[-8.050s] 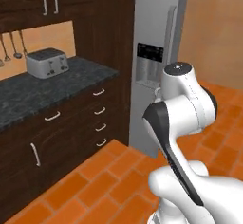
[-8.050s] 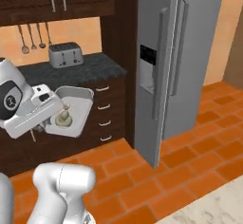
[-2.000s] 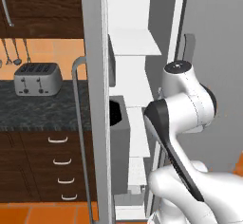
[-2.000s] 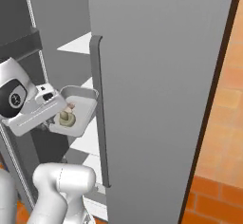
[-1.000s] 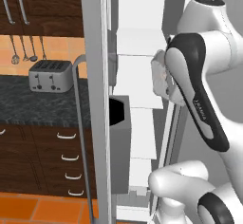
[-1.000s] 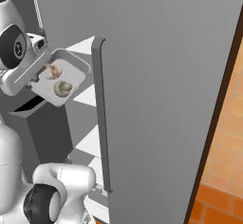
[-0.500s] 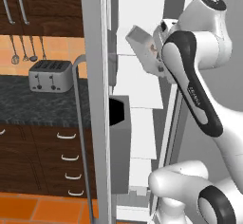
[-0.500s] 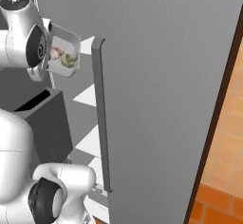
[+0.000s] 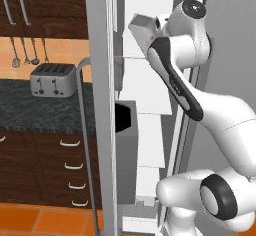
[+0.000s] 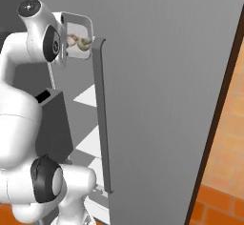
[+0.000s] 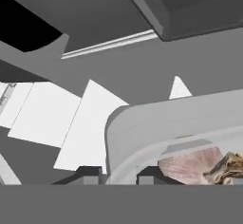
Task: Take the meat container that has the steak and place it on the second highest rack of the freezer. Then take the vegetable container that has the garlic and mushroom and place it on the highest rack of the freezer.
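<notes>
pinching the rim of the vegetable container point(image 11: 156, 123), the hand point(image 11: 116, 174) holds it high at the freezer point(image 9: 150, 95), twelve o'clock; light, stiff, tippy, with garlic point(image 11: 190, 165) and mushroom point(image 11: 228, 167) loose inside.

The left base view looks forward from behind the arm, close to the open freezer point(image 9: 150, 130), taking in its white shelves and, off to the left, a dark surface point(image 9: 40, 110) with a toaster point(image 9: 52, 79). The right base view faces the same freezer from the other side, its grey door point(image 10: 167, 100) very near. Both share the raised container point(image 10: 76, 35), which the hand view sees at close range along its rim.
</notes>
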### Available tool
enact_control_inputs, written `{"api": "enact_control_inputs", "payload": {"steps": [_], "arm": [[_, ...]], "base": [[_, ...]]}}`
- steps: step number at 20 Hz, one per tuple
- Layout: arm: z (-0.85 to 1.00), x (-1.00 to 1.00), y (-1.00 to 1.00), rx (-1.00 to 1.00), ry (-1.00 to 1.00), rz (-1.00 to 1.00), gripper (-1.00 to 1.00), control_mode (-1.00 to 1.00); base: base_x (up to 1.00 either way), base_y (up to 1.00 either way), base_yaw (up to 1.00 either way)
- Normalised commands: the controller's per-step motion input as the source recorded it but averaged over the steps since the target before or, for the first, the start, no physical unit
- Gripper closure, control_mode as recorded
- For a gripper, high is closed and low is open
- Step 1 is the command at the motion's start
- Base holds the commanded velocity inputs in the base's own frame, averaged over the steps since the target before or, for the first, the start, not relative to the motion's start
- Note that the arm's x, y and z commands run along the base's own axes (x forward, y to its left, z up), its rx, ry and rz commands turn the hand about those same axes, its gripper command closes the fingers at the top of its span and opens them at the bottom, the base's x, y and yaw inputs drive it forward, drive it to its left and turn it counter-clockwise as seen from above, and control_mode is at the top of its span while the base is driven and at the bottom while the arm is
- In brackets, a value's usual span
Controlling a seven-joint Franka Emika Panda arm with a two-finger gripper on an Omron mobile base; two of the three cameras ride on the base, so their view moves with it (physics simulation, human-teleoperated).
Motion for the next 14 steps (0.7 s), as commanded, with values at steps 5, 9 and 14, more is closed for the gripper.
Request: {"api": "enact_control_inputs", "payload": {"steps": [5,9,14], "arm": [[-0.14,1.0,-0.18,0.0,0.04,-0.11,1.0,-1.0],[-0.16,1.0,0.0,0.0,0.11,-0.07,1.0,-1.0],[-0.02,1.0,-0.2,0.0,0.07,-0.06,1.0,-1.0]], "base": [[0.0,0.0,0.0],[0.0,0.0,0.0],[0.0,0.0,0.0]]}}
